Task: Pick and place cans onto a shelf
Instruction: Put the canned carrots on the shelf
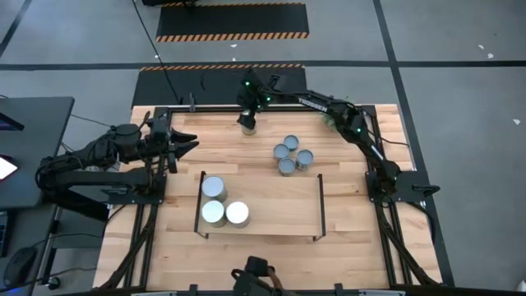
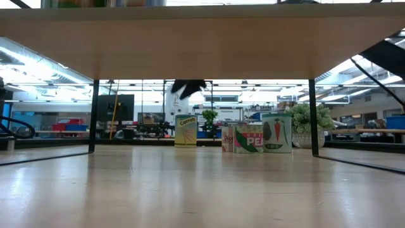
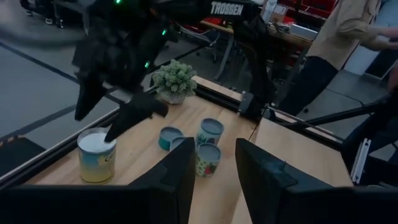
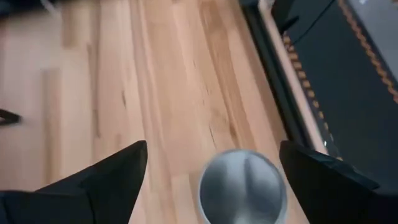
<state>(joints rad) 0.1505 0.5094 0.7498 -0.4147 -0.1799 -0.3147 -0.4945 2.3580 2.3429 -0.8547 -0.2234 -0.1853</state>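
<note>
A yellow-labelled can (image 1: 248, 125) stands upright on the table near its far edge; it also shows in the low view (image 2: 186, 131) and the left wrist view (image 3: 97, 155). My right gripper (image 1: 247, 109) hangs open just above it, one finger to each side of its silver top (image 4: 244, 185), clear of it in the low view (image 2: 188, 87). Three pale cans (image 1: 220, 205) stand on the left end of the light-wood shelf (image 1: 279, 205). Several smaller bluish cans (image 1: 292, 155) stand together on the table beyond the shelf. My left gripper (image 1: 187, 146) is only slightly open and empty at the table's left.
A small green plant (image 1: 337, 111) stands at the far right, behind the right arm. The shelf's black rails (image 1: 320, 201) rise at its short ends. A person (image 3: 348, 37) stands beyond the table. Bare wood lies between the single can and the shelf.
</note>
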